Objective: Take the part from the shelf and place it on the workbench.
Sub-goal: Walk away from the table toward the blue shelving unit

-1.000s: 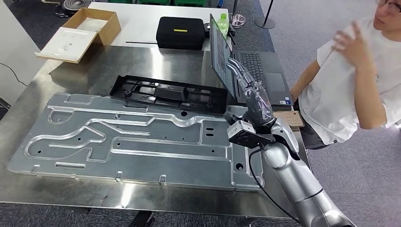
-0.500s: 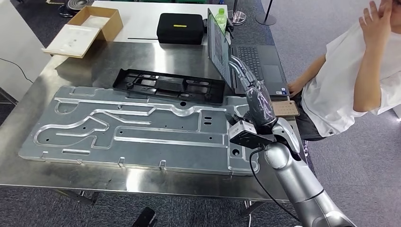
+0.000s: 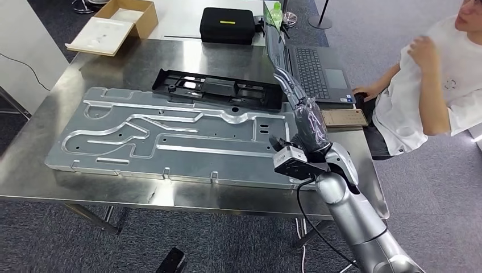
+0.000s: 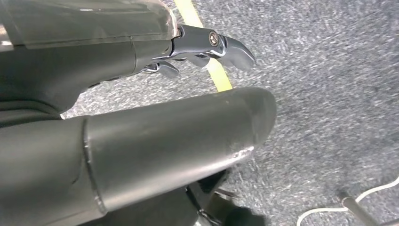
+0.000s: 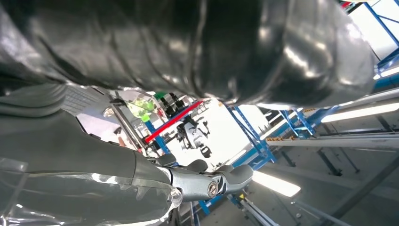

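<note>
One large metal part (image 3: 170, 139) lies flat on the steel desk (image 3: 113, 62), with a black frame (image 3: 219, 90) just behind it. To me it looks stiff, heavy and slippery, so its long edges seem the best hold. At the right, the right hand (image 3: 304, 116) is raised with straight fingers, holding nothing; the left hand (image 4: 141, 108) hangs empty above the floor.

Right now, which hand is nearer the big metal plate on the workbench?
Right. The right hand is raised above the metal plate's right end, fingers extended. The left hand hangs low over grey carpet, away from the bench.
</note>
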`<state>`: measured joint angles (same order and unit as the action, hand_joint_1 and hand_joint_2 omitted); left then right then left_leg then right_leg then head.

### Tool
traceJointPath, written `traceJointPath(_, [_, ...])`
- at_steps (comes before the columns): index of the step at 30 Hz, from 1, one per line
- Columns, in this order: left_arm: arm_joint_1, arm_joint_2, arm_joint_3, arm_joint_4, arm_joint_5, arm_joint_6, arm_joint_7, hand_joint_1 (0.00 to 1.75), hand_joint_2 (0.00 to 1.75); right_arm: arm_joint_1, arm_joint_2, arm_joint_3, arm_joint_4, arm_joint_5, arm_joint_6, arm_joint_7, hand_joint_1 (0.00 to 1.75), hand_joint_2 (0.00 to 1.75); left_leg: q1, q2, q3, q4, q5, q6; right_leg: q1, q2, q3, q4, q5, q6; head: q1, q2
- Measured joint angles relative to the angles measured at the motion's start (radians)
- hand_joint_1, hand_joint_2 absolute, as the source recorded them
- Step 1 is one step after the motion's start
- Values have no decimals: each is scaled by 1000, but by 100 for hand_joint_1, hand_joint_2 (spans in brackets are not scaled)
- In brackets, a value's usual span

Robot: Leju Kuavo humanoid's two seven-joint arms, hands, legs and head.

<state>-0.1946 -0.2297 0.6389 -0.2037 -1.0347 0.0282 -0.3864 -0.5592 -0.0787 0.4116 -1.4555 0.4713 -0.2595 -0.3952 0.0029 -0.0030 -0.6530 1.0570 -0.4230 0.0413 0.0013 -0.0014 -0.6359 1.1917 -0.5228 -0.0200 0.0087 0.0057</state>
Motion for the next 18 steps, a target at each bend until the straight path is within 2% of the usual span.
traceJointPath(1, [0, -1, 0, 0, 0, 0, 0, 0, 0, -2, 0, 0, -2, 0, 0, 0, 0, 0, 0, 0, -6, -1, 7, -2, 8, -1, 46, -70, 6, -13, 0, 0])
traceJointPath(2, [0, -3, 0, 0, -1, 0, 0, 0, 0, -4, 0, 0, -5, 0, -1, 0, 0, 0, 3, 0, -9, -4, 15, -6, 16, -1, 78, -122, 9, -22, 0, 0])
traceJointPath(4, [0, -5, -1, 0, -2, 0, 0, 0, 0, -8, 0, 0, -9, 1, -3, 0, 0, 0, 10, 1, -10, -16, 33, -19, 27, -1, 99, -168, 13, -31, 0, 0])
traceJointPath(6, [0, -6, -2, 0, -2, 0, 0, 0, 0, -10, 2, 0, -10, 1, -4, 0, 0, 0, 14, 0, -13, -24, 38, -28, 25, -4, 100, -196, 43, -35, 0, 0])
traceJointPath(7, [0, -6, -3, 0, -3, 0, 0, 0, 0, -11, 3, 0, -10, 1, -4, 0, 0, 0, 13, 0, -19, -14, 22, -32, 22, -7, 100, -210, 57, -36, 0, 0])
traceJointPath(8, [1, -5, -4, 0, -4, -1, 0, 0, 0, -12, 4, 0, -10, 1, -4, 0, 0, 0, 12, -1, -30, 15, -11, -35, 18, -10, 97, -222, 71, -35, 0, 0])
traceJointPath(10, [1, -4, -4, 0, -5, -1, 0, 0, 0, -11, 6, 0, -9, 1, -4, 0, 0, 0, 14, -1, -60, 125, -98, -43, 16, -12, 78, -223, 88, -33, 0, 0])
traceJointPath(11, [1, -3, -4, 0, -5, -1, 0, 0, 0, -11, 7, 0, -9, 1, -4, 0, 0, 0, 16, 0, -72, 182, -126, -49, 15, -13, 65, -220, 94, -30, 0, 0])
traceJointPath(12, [1, -2, -4, 0, -5, -1, 0, 0, 0, -10, 8, 0, -8, 1, -4, 0, 0, 0, 18, 0, -75, 219, -134, -55, 13, -13, 51, -214, 101, -26, 0, 0])
traceJointPath(13, [1, -1, -4, 0, -6, 0, 0, 0, 0, -10, 9, 0, -7, 1, -4, 0, 0, 0, 20, 0, -63, 226, -121, -61, 10, -14, 35, -207, 107, -21, 0, 0])
traceJointPath(14, [1, 0, -4, 0, -6, 0, 0, 0, 0, -10, 9, 0, -7, 1, -4, 0, 0, 0, 23, 0, -34, 202, -95, -67, 5, -14, 17, -196, 112, -15, 0, 0])
traceJointPath(15, [0, 0, -5, 0, -6, 0, 0, 0, 0, -10, 9, 0, -6, 1, -4, 0, 0, 0, 27, 0, 5, 153, -75, -74, 0, -14, -1, -183, 117, -10, 0, 0])
traceJointPath(16, [-1, 0, -5, 0, -6, 0, 0, 0, 0, -10, 9, 0, -7, 1, -4, 0, 0, 0, 27, -1, 48, 96, -71, -79, -3, -13, -20, -168, 120, -3, -1, 0])
traceJointPath(17, [-2, 0, -6, 0, -6, 0, 0, 0, 0, -10, 9, 0, -7, 1, -4, 0, 0, 0, 26, -2, 78, 50, -76, -77, -4, -13, -35, -154, 122, 3, -1, 0])
traceJointPath(18, [-2, 0, -6, 0, -6, 0, 0, 0, 0, -10, 10, 0, -7, 1, -4, 0, 0, 0, 24, -4, 93, 20, -87, -71, -3, -12, -45, -142, 126, 9, 0, 0])
